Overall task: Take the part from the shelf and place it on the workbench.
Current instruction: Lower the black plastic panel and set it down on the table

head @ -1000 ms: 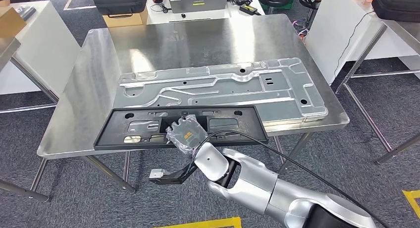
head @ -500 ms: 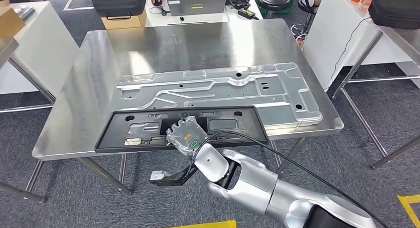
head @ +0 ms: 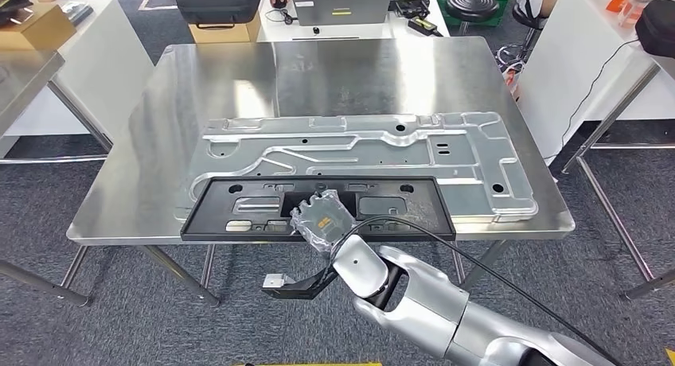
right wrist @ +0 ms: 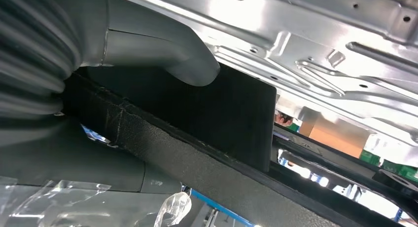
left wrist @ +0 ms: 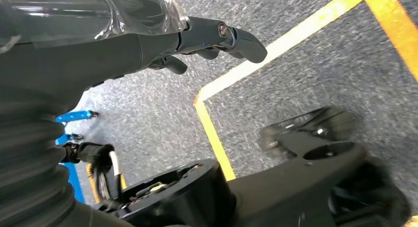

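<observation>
Head view: we log the black part (head: 318, 207), long axis running left to right along the near edge of the workbench (head: 159, 143), overlapping the silver panel (head: 358, 147), our right hand (head: 322, 223) gripping its near rim at mid-length.

The right hand (right wrist: 98, 89) comes in big and close. Its fat grey thumb (right wrist: 167, 54) presses on a flat black part (right wrist: 217, 123). The part's rough edge runs slanting across the view. Behind it lies a shiny metal plate (right wrist: 320, 44) with ridges and small holes. Crinkly clear plastic (right wrist: 64, 202) sits by the hand. A blurry orange box (right wrist: 340, 138) shows far off.
</observation>
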You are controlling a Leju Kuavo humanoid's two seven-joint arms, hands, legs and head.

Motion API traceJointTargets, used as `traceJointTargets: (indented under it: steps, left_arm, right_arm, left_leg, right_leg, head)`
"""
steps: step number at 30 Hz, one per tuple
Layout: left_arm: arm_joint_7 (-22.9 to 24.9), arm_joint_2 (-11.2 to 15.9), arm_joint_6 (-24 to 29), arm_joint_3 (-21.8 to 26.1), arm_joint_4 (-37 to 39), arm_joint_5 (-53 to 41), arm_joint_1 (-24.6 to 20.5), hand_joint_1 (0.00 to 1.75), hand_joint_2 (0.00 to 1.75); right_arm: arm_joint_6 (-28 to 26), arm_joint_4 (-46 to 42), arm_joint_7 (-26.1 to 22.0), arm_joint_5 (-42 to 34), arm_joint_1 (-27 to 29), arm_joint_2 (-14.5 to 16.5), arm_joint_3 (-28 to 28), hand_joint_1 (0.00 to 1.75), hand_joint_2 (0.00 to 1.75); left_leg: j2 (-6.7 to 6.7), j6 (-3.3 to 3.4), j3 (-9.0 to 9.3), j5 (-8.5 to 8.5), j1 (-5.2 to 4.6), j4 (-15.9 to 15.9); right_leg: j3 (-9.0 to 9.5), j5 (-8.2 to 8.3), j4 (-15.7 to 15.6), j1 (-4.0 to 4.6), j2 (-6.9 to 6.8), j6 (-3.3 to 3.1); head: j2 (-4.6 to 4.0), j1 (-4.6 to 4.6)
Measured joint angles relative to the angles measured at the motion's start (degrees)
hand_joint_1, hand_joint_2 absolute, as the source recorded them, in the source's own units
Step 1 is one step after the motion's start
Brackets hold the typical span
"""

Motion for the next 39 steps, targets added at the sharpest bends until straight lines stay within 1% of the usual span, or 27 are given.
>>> traceJointTargets:
  steps: [1,2,3,5,7,8,10,11,12,13,14,16,17,19,22,24,26,27,28,29,31,32,33,35,37,38,39]
  left_arm:
    - [0.0,0.0,0.0,0.0,0.0,0.0,0.1,0.00,1.75]
    - [0.0,-0.1,0.0,0.0,0.0,0.0,0.3,0.00,1.75]
    - [0.0,-0.1,0.0,0.0,0.0,0.0,0.4,0.00,1.75]
    - [0.0,-0.1,0.0,0.0,0.0,0.0,0.4,0.00,1.75]
    - [0.0,-0.1,0.0,0.0,0.0,0.0,0.4,0.00,1.75]
    - [0.0,-0.1,-0.1,0.0,0.0,0.0,0.4,0.00,1.75]
    - [0.0,-0.2,-0.1,0.0,0.0,0.0,0.4,0.00,1.75]
    - [0.0,-0.2,-0.1,0.0,0.0,0.0,0.5,0.00,1.75]
    - [0.1,-0.2,-0.1,0.0,0.0,-0.1,0.5,0.00,1.75]
    - [0.1,-0.2,-0.1,0.0,0.0,-0.1,0.5,0.00,1.75]
    - [0.1,-0.2,-0.1,0.0,0.0,-0.2,0.5,0.00,1.75]
    - [0.1,-0.3,-0.1,0.0,0.0,-0.2,0.5,0.00,1.75]
    - [0.1,-0.4,-0.1,0.0,0.0,-0.2,0.5,0.00,1.75]
    - [0.1,-0.5,-0.1,0.0,0.0,-0.2,0.6,0.00,1.75]
    - [0.1,-0.5,-0.1,0.0,0.0,-0.2,0.6,0.00,1.75]
    - [0.1,-0.4,0.0,0.0,0.0,-0.2,0.5,0.00,1.75]
    - [0.1,-0.4,0.0,0.0,0.0,-0.2,0.1,0.00,1.75]
    - [0.1,-0.4,0.0,0.0,0.0,-0.2,-0.1,0.00,1.75]
    - [0.1,-0.4,0.0,0.1,0.0,-0.2,-0.2,0.00,1.75]
    - [0.2,-0.4,0.0,0.1,0.0,-0.2,-0.2,0.00,1.75]
    - [0.3,-0.4,0.0,0.1,0.0,-0.3,0.1,0.00,1.75]
    - [0.3,-0.4,0.0,0.1,0.0,-0.3,0.2,0.00,1.75]
    - [0.3,-0.4,0.0,0.1,0.0,-0.3,0.3,0.00,1.75]
    - [0.3,-0.4,-0.1,0.1,0.0,-0.3,0.5,0.00,1.75]
    - [0.3,-0.4,-0.1,0.1,0.0,-0.3,0.5,0.00,1.75]
    - [0.3,-0.4,-0.1,0.1,0.0,-0.3,0.5,0.00,1.75]
    - [0.3,-0.4,0.0,0.1,0.0,-0.3,0.5,0.00,1.75]
  right_arm:
    - [0.0,0.0,0.0,0.0,-0.1,0.0,0.0,1.75,1.75]
    - [0.1,0.0,0.0,0.0,-0.1,0.0,0.0,1.75,1.75]
    - [0.1,0.0,-0.1,0.0,-0.1,0.0,0.0,1.75,1.75]
    - [0.2,0.0,-0.3,0.0,-0.1,0.0,0.0,1.75,1.75]
    - [0.2,0.0,-0.4,0.0,-0.1,0.1,0.1,1.75,1.75]
    - [0.3,0.0,-0.4,0.0,-0.1,0.1,0.1,1.75,1.75]
    - [0.4,0.0,-0.4,0.0,-0.1,0.0,0.1,1.75,1.75]
    - [0.5,0.0,-0.5,0.0,0.0,0.0,0.2,1.75,1.75]
    - [0.7,0.0,-0.5,0.0,0.0,-0.1,0.3,1.75,1.75]
    - [0.7,0.0,-0.5,0.0,0.1,-0.1,0.3,1.75,1.75]
    - [0.8,0.0,-0.6,0.0,0.1,-0.1,0.4,1.75,1.75]
    - [0.8,0.0,-0.6,0.0,0.1,-0.1,0.4,1.75,1.75]
    - [0.8,0.0,-0.6,0.0,0.0,-0.1,0.4,1.75,1.75]
    - [0.9,0.0,-0.7,0.0,0.0,-0.1,0.4,1.75,1.75]
    - [0.9,0.0,-0.7,0.0,0.0,0.0,0.4,1.75,1.75]
    - [0.9,0.0,-0.7,0.0,-0.1,0.0,0.4,1.75,1.75]
    - [0.9,0.0,-0.7,0.0,0.0,0.0,0.5,1.75,1.75]
    - [0.9,0.0,-0.7,0.0,0.1,0.0,0.5,1.75,1.75]
    - [0.9,0.0,-0.7,0.0,0.2,0.0,0.5,1.75,1.75]
    - [0.9,0.0,-0.7,0.0,0.2,0.0,0.5,1.75,1.75]
    - [0.9,0.0,-0.7,0.0,0.2,0.0,0.5,1.75,1.75]
    - [0.8,0.0,-0.7,0.0,0.2,0.0,0.5,1.75,1.75]
    - [0.8,0.0,-0.7,0.0,0.1,0.0,0.5,1.75,1.75]
    - [0.8,0.0,-0.7,0.0,0.1,0.0,0.5,1.75,1.75]
    - [0.8,0.0,-0.7,0.0,0.0,0.0,0.5,1.75,1.75]
    - [0.8,0.0,-0.7,0.0,0.0,0.0,0.5,1.75,1.75]
    - [0.8,0.0,-0.7,0.0,0.0,0.0,0.5,1.75,1.75]
  left_leg:
    - [0.10,0.04,1.60,1.42,-0.11,-3.7]
    - [0.15,0.25,2.47,2.03,-0.26,-5.9]
    - [0.08,0.62,2.70,1.84,-0.50,-6.6]
    - [-0.22,1.77,2.31,1.41,-0.84,-6.2]
    - [-0.43,2.86,2.42,1.27,-0.93,-6.1]
    - [-0.46,3.33,2.58,1.22,-1.00,-6.1]
    - [-0.47,3.98,2.82,1.01,-1.36,-6.2]
    - [-0.50,4.20,2.95,0.88,-1.59,-6.1]
    - [-0.56,4.38,3.12,0.75,-1.83,-6.1]
    - [-0.66,4.53,3.35,0.61,-2.06,-6.1]
    - [-0.76,4.62,3.67,0.43,-2.26,-6.1]
    - [-0.96,4.57,4.23,-0.02,-2.58,-6.1]
    - [-1.01,4.39,4.31,-0.21,-2.70,-6.1]
    - [-1.03,3.84,4.19,-0.38,-2.73,-6.2]
    - [-0.80,2.88,3.91,-1.15,-2.52,-5.5]
    - [-0.52,2.33,1.53,-3.75,-2.40,-0.4]
    - [-0.41,1.84,-2.59,-6.77,-2.37,7.7]
    - [-0.35,1.67,-4.01,-7.19,-2.34,10.2]
    - [-0.28,1.57,-4.41,-6.57,-2.30,10.6]
    - [-0.20,1.51,-3.53,-4.83,-2.24,8.4]
    - [0.00,1.52,0.27,-0.68,-2.16,0.0]
    - [0.01,1.77,1.93,0.58,-2.22,-3.6]
    - [0.00,2.12,2.82,1.05,-2.35,-5.6]
    - [-0.17,3.09,3.02,0.90,-2.69,-6.4]
    - [-0.27,3.97,3.18,1.03,-2.62,-6.6]
    - [-0.29,4.40,3.38,1.05,-2.51,-6.7]
    - [-0.28,4.76,3.61,1.01,-2.42,-6.8]
  right_leg:
    - [0.05,-0.36,0.3,0.06,0.02,0.52]
    - [-0.04,-0.58,0.5,0.16,0.03,1.02]
    - [-0.15,-0.70,0.7,0.30,-0.01,1.42]
    - [-0.18,-0.77,0.5,0.24,-0.19,1.99]
    - [-0.69,-1.90,2.0,0.00,-0.44,2.15]
    - [-1.90,-3.26,4.6,0.05,-0.49,2.08]
    - [-6.27,-6.76,13.1,0.51,-0.50,1.67]
    - [-8.51,-7.90,17.0,0.79,-0.48,1.44]
    - [-9.95,-8.03,19.2,1.03,-0.48,1.16]
    - [-10.28,-7.02,19.0,1.26,-0.47,0.78]
    - [-9.31,-4.97,16.3,1.50,-0.46,0.29]
    - [-5.61,-0.64,8.0,2.12,-0.33,-0.94]
    - [-4.16,0.52,4.7,2.42,-0.26,-1.35]
    - [-3.27,0.63,2.4,2.88,-0.15,-1.65]
    - [-2.80,0.77,1.4,2.50,-0.15,-1.90]
    - [-2.27,0.78,1.0,2.15,-0.24,-2.16]
    - [-2.04,0.58,1.0,2.13,-0.37,-2.32]
    - [-1.90,0.45,1.0,2.12,-0.42,-2.33]
    - [-1.74,0.32,1.0,2.10,-0.42,-2.29]
    - [-1.49,0.15,1.0,2.06,-0.36,-2.17]
    - [-0.92,-0.25,1.0,2.06,-0.20,-1.71]
    - [-0.82,-0.45,1.1,2.16,-0.15,-1.43]
    - [-0.84,-0.54,1.2,2.28,-0.15,-1.15]
    - [-1.03,-0.57,1.2,2.36,-0.20,-0.61]
    - [-1.22,-1.15,1.8,2.19,-0.28,-0.02]
    - [-1.91,-2.16,3.5,2.14,-0.29,0.20]
    - [-3.28,-3.70,6.5,2.09,-0.28,0.37]
  head:
    - [0.00,-0.24]
    - [0.01,-0.43]
    - [0.01,-0.59]
    - [0.01,-0.72]
    - [0.00,-0.70]
    - [0.00,-0.69]
    - [0.00,-0.66]
    - [0.00,-0.64]
    - [0.00,-0.64]
    - [0.00,-0.64]
    - [0.00,-0.64]
    - [0.00,-0.65]
    - [0.00,-0.67]
    - [0.00,-0.72]
    - [0.00,-0.79]
    - [0.00,-0.91]
    - [0.00,-0.94]
    - [0.00,-0.95]
    - [0.00,-0.96]
    - [0.00,-0.99]
    - [0.00,-1.14]
    - [0.00,-1.27]
    - [0.00,-1.37]
    - [0.00,-1.51]
    - [0.00,-1.52]
    - [0.00,-1.49]
    - [0.00,-1.44]
